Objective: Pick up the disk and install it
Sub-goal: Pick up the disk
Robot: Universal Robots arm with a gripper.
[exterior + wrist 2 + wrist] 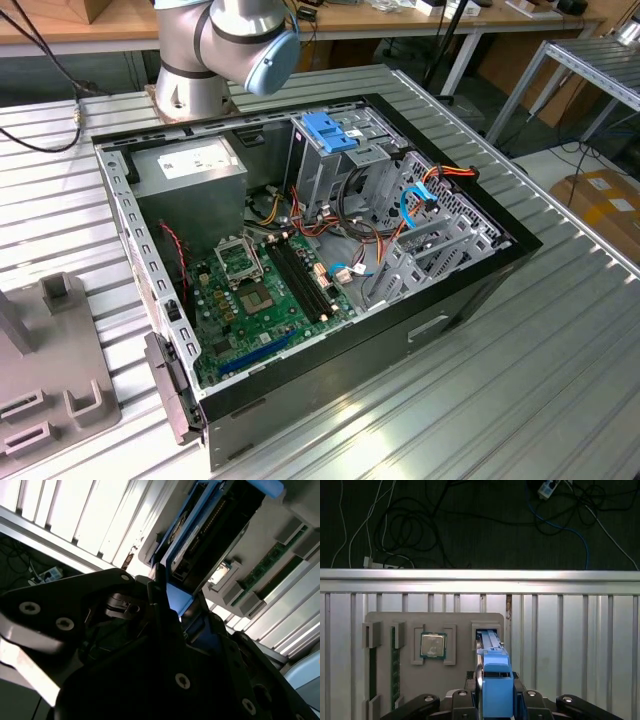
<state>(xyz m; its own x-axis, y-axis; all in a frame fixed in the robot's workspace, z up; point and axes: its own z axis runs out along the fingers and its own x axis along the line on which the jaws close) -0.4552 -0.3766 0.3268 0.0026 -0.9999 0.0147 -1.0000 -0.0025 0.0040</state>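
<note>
The disk (496,677), a flat drive in a bright blue plastic carrier, stands on edge, its far end at a slot of the grey parts tray (435,690). My gripper (497,702) is shut on the carrier's near end, one black finger against each side. In the second wrist view the disk (200,535) shows its dark side with gold contacts and reaches from the gripper (175,600) toward the tray. Whether it is lifted clear of the slot, I cannot tell. In the exterior view the open computer case (300,250) lies on the slatted table.
The tray also holds a processor chip (433,645) and a green memory stick (395,665). The table's edge (480,580) runs just beyond the tray, with cables on the floor behind. Inside the case sit a blue-capped drive cage (330,130) and a power-supply box (190,170).
</note>
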